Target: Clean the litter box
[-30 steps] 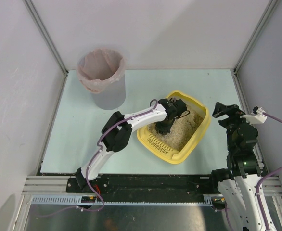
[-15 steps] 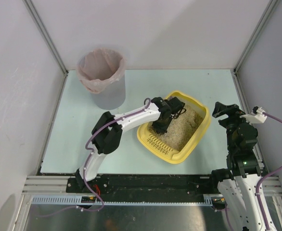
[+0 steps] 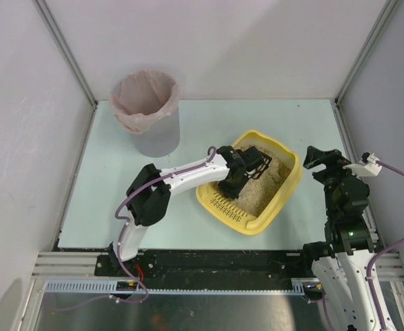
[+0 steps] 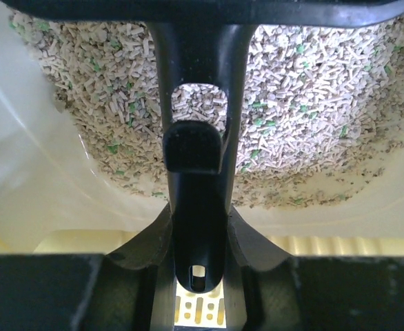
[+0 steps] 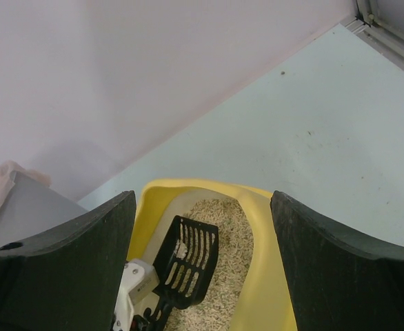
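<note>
The yellow litter box (image 3: 293, 181) lies at the table's middle right, with beige litter (image 3: 260, 189) in it and a slotted grille (image 3: 228, 205) at its near-left edge. My left gripper (image 3: 231, 181) is shut on the handle of a black slotted scoop (image 3: 254, 163), which it holds over the litter. In the left wrist view the handle (image 4: 195, 172) runs up between my fingers above the litter (image 4: 312, 103). In the right wrist view the scoop (image 5: 188, 265) carries a small white clump (image 5: 181, 249). My right gripper (image 3: 319, 158) is open and empty just right of the box.
A grey bin with a pink liner (image 3: 145, 110) stands at the back left of the pale green table (image 3: 105, 179). White walls and metal frame posts (image 3: 357, 62) close in the sides and back. The bin's edge shows in the right wrist view (image 5: 16, 200).
My left arm's elbow has swung left and the gripper has turned, bringing the scoop up over the litter. The right arm has not moved.
</note>
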Robot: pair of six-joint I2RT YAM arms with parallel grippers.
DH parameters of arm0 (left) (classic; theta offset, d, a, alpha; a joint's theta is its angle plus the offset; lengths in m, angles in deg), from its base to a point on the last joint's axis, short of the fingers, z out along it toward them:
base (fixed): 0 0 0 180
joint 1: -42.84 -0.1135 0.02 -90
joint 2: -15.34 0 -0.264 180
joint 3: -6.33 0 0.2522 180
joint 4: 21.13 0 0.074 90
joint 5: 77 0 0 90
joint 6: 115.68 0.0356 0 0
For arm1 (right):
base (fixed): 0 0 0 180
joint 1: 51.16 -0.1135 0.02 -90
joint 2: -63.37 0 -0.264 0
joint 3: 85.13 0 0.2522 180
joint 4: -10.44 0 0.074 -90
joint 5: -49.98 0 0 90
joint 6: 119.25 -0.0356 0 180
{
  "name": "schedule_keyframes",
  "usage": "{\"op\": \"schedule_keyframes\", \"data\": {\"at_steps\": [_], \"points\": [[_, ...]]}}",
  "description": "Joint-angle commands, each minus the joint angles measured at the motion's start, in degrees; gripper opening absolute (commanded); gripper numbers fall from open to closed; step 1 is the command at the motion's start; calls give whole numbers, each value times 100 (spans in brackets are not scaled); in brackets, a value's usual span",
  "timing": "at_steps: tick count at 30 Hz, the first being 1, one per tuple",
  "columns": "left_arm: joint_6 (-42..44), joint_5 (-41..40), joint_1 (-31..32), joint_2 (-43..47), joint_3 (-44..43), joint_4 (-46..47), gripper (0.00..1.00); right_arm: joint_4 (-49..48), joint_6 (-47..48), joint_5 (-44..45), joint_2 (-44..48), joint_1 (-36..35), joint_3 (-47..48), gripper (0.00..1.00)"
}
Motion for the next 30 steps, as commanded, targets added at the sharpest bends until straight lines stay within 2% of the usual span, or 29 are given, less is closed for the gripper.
{"op": "schedule_keyframes", "data": {"at_steps": [1, 11, 21, 30], "points": [[221, -148, 256, 668, 188, -273, 0, -241, -65, 7, 97, 6, -4, 84], [361, -211, 476, 933, 408, -282, 0, -250, -74, -2, 141, 6, -12, 84], [370, -272, 546, 915, -277, -335, 0, -241, -65, 25, 150, 6, -4, 84], [423, -298, 546, 1178, -111, -449, 0, -232, -73, -2, 141, 6, -12, 84]]}}
